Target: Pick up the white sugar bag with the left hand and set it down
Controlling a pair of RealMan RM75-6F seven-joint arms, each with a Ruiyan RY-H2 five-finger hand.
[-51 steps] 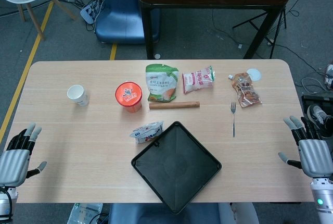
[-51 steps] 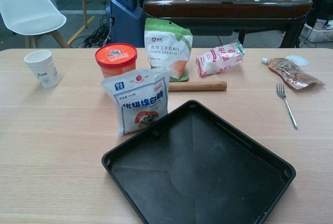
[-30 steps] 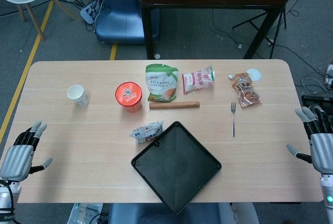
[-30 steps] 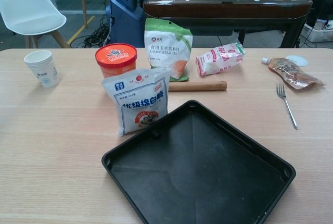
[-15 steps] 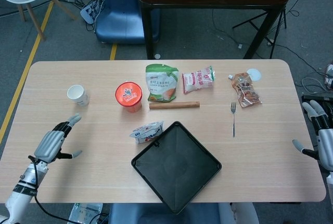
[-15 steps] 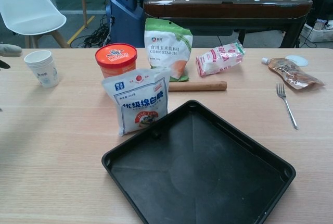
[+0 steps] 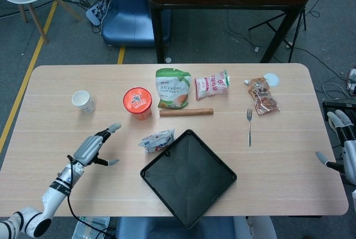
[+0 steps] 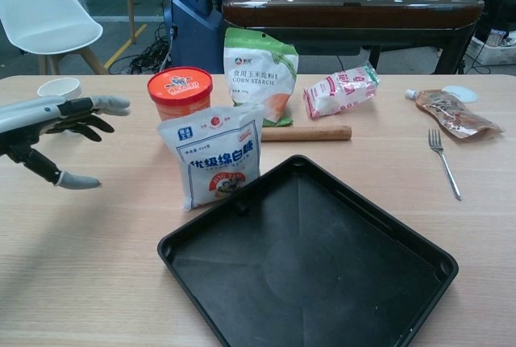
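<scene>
While the white sugar bag (image 8: 216,157) stands upright on the surface (image 8: 97,242), just off the far-left edge of the black tray (image 8: 306,266) and near of the orange-lidded tub (image 8: 180,93), the left robot hand (image 8: 56,133) hangs to its left with fingers spread and thumb apart, holding nothing and not touching the bag. The right robot hand (image 7: 346,147) shows only at the right edge of the head view, off the surface; its fingers appear apart, with nothing in them. The bag looks soft-walled and full, so it is judged moderately heavy, yielding under pressure, with a smooth film that may slip. It also looks liable to topple if nudged from the side. The soundest hold is judged to be across the middle of its body, thumb on one face and fingers on the other, not at the crimped top. Pick-up has not begun.
</scene>
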